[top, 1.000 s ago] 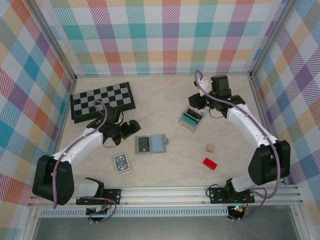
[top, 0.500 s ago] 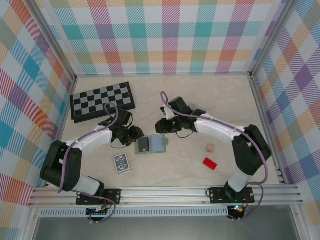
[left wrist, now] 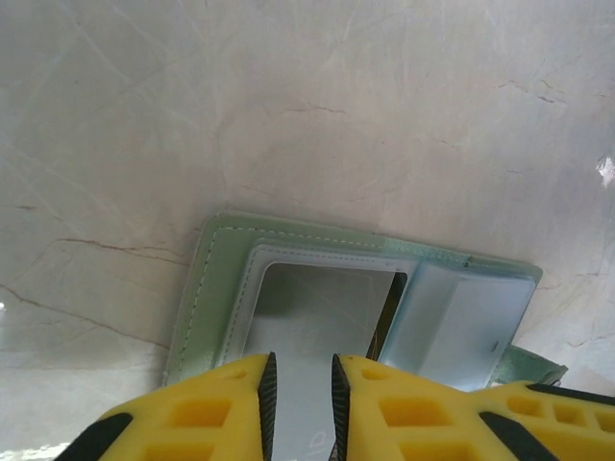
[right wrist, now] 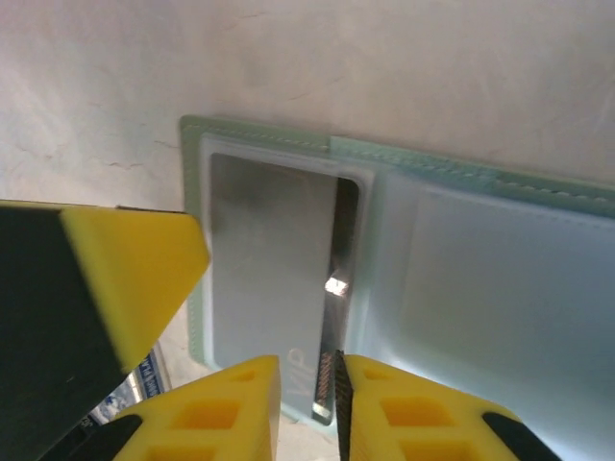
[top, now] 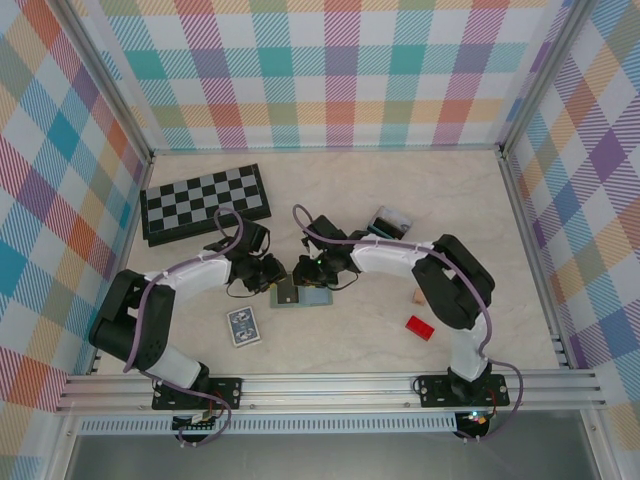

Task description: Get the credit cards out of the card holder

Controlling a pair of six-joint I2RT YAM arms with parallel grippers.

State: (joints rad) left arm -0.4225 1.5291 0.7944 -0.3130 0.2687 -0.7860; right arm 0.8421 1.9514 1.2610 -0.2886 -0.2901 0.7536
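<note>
The card holder (top: 320,296) is a grey-green wallet lying open and flat on the table. A shiny grey credit card (left wrist: 317,317) sits in its windowed left panel. Along that card's right side shows the dark edge of another card (right wrist: 343,250). My left gripper (top: 277,277) hovers low over the card's near end (left wrist: 302,379), jaws a narrow gap apart with nothing between them. My right gripper (top: 303,270) comes in from the other side, also narrowly open (right wrist: 309,384), over the end of the "VIP" card (right wrist: 269,250) and the wallet (right wrist: 500,279). A left finger (right wrist: 106,279) looms beside it.
A chessboard (top: 205,200) lies at the back left. A blue-and-white card pack (top: 243,325) sits just in front of the wallet. A clear tray (top: 388,220) stands behind the right arm. A small wooden cube (top: 418,296) and a red block (top: 420,327) lie right of it.
The right arm swung from the tray at the back right over to the wallet. The left gripper slid right onto the wallet's left panel and its jaws narrowed from wide open.
</note>
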